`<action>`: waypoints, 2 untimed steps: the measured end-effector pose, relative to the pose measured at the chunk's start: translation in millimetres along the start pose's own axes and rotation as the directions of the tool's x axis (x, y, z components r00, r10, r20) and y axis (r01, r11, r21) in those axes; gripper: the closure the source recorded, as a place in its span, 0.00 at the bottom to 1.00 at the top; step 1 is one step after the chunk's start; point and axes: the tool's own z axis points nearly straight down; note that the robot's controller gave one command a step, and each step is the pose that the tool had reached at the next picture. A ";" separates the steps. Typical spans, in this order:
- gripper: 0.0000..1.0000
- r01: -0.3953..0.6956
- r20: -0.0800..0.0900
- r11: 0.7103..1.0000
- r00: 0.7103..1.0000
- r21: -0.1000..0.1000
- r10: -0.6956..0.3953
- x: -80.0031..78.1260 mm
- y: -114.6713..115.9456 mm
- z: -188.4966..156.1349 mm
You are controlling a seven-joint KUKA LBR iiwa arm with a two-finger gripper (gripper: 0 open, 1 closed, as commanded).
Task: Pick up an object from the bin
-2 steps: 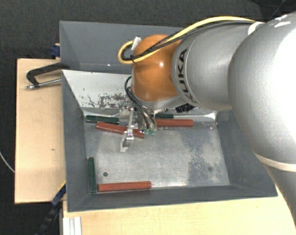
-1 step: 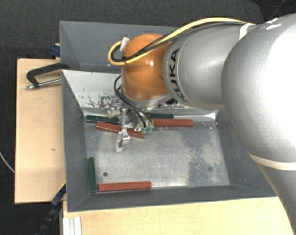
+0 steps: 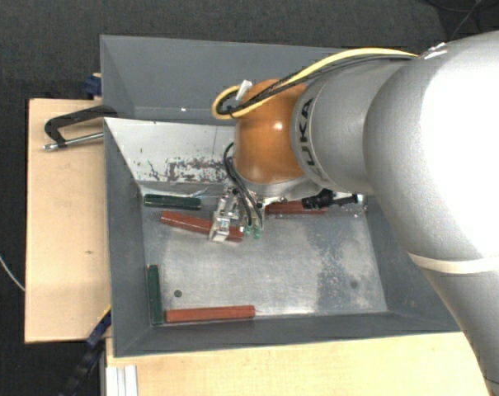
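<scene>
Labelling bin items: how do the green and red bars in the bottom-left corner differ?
Colour: green bar is dark green, red bar brick red. Pose: green bar runs along the left wall, red bar along the bottom wall. Length: red bar looks longer. Both lie flat on the floor.

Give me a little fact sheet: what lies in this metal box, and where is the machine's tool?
container: grey metal bin
tool: low in the bin's back middle, at the right end of a red-brown stick
that stick: flat on the floor, slightly slanted
just behind it: dark green stick
front wall: second red-brown stick, lying along it
left wall: green stick, its near end by the front stick's left end
under the arm: another red-brown piece, partly hidden
</scene>
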 end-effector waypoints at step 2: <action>1.00 0.008 0.005 1.000 1.000 0.005 -0.008 20.2 41.7 -92.6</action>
